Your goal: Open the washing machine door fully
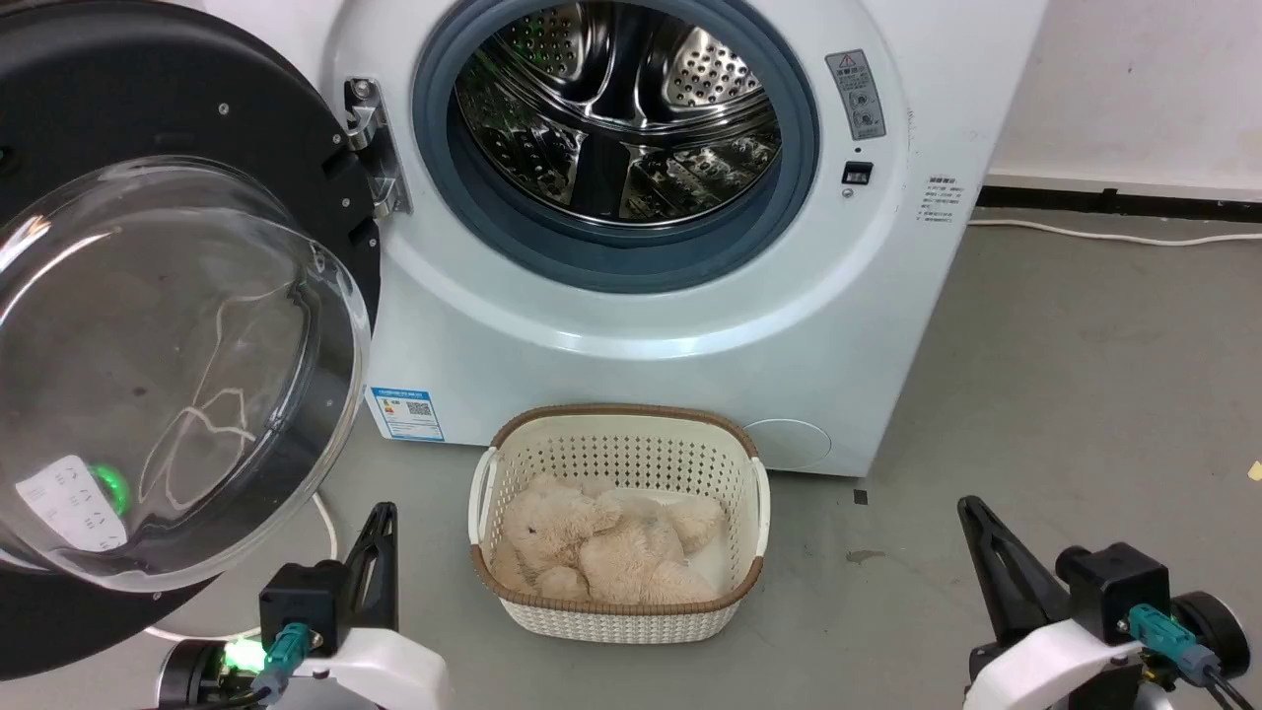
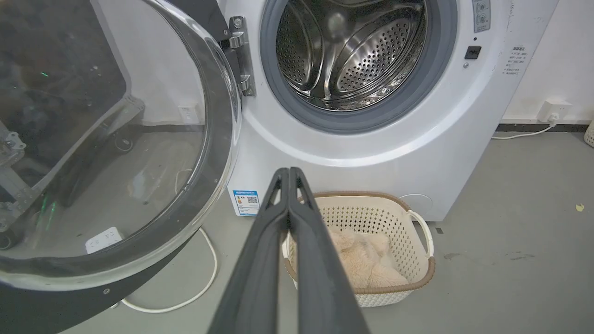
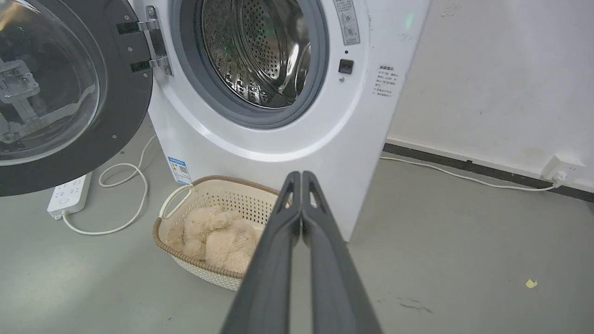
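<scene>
The washing machine door (image 1: 148, 325), a glossy black disc with a bulging clear glass bowl, stands swung wide to the left on its metal hinge (image 1: 373, 148). It also shows at the left in the left wrist view as the door (image 2: 106, 153) and in the right wrist view as the door (image 3: 60, 93). The steel drum (image 1: 616, 108) lies exposed inside its blue-grey rubber ring. My left gripper (image 1: 380, 518) sits low at the lower left, shut and empty, just right of the door's lower edge. My right gripper (image 1: 971, 513) rests shut and empty at the lower right, well away from the door.
A cream basket (image 1: 621, 444) holding a beige plush toy (image 1: 601, 552) stands on the grey floor in front of the machine, between both grippers. A white power strip (image 3: 69, 195) and cable (image 3: 125, 185) lie on the floor under the door. A wall runs behind on the right.
</scene>
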`<state>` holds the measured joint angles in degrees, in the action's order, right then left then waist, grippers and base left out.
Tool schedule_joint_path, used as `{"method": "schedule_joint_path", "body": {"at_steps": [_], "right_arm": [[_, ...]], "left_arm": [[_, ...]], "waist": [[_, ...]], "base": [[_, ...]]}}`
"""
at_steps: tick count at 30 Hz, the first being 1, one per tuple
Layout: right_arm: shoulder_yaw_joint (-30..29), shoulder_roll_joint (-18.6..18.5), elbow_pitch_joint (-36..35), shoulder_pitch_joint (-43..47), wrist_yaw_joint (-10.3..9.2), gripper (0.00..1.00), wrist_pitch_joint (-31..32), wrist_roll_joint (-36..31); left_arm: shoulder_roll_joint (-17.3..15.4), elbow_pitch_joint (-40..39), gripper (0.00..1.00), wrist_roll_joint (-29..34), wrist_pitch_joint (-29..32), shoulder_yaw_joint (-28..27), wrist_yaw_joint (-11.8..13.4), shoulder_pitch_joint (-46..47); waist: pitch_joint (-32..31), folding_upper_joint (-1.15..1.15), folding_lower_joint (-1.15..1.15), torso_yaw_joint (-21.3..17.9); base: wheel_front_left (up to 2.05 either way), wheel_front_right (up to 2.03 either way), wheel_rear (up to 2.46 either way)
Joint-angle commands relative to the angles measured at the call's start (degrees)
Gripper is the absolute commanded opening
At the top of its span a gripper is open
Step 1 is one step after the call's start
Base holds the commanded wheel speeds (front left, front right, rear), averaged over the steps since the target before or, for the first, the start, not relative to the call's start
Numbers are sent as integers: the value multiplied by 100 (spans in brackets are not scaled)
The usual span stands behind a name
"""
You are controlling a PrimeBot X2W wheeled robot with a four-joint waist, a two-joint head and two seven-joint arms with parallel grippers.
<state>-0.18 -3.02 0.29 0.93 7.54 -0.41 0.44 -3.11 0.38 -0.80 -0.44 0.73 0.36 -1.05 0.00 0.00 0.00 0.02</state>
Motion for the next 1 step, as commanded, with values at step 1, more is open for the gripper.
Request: {"method": "schedule_joint_path", "body": {"at_steps": [1], "right_arm": [[14, 14, -28, -86, -5, 0, 27, -41]], "left_arm": [[15, -33, 0, 65, 32, -57, -26, 102]], "waist": [[0, 0, 0, -1]], "base": [[0, 0, 0]]}}
